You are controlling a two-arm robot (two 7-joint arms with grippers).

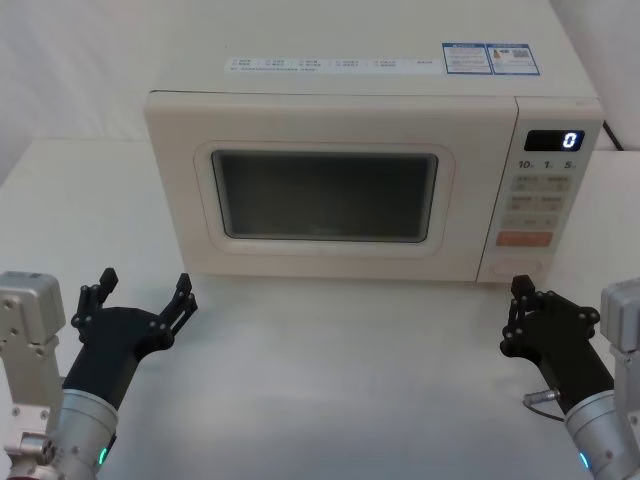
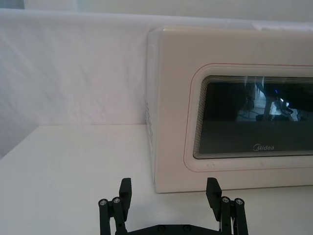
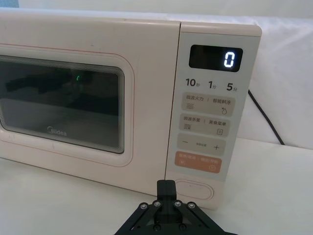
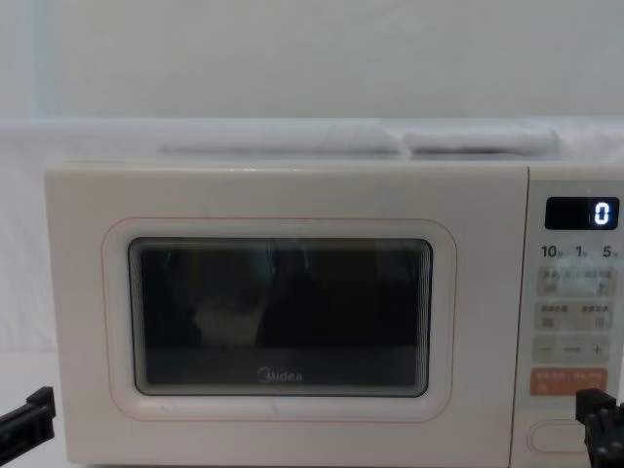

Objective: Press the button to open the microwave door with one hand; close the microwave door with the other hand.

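On the white table, far side: one cream microwave, facing the robot.
Microwave door: one, shut flush with the cabinet; dark window, "Midea" logo under the glass.
Control panel: one, right of the door; display reads 0.
Button: one wide pill-shaped key at the panel's bottom, below the orange key.
Right gripper: near right, fingers closed together, tips just in front of the button; contact cannot be told.
Left gripper: near left, fingers spread open, holding nothing, short of the door's left end.
Grippers counted: two.
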